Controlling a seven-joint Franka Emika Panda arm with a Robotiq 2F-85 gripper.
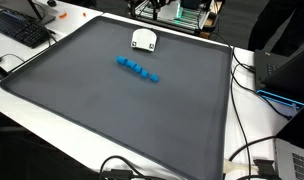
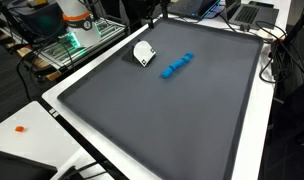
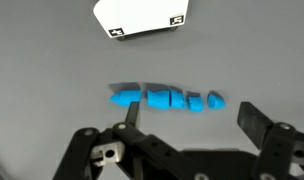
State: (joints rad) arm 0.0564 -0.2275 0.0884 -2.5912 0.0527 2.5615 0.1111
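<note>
Blue blocks (image 1: 137, 69) lay in a short slanting row on the upper middle of the gray mat (image 1: 112, 125) in an exterior view, with a white box (image 1: 143, 40) just behind them, near the far edge. The row sat well apart from the mat's left, right and near borders. Most of the mat in front of it lay bare. A keyboard (image 1: 22, 30) rested off the mat at the far left corner, and cables (image 1: 257, 150) trailed along the right side.

From across the room, in an exterior view, the blue blocks (image 2: 176, 67) again sat in the far part of the gray mat (image 2: 162, 125), and the white box (image 2: 144, 53) stood near them, close to the far edge. A strip of white table (image 2: 257, 120) ran beside the mat on the right. The wide nearer stretch of mat had nothing on it.

In the wrist view the blue blocks (image 3: 167, 99) ran across the middle of the picture, some of the pieces touching. The white box (image 3: 144, 17) was cut off by the top edge. The gripper (image 3: 192, 120) hung above the mat with its jaws spread wide. Its fingers (image 3: 254, 118) showed just below the row and held nothing, with gray mat open to either side.
</note>
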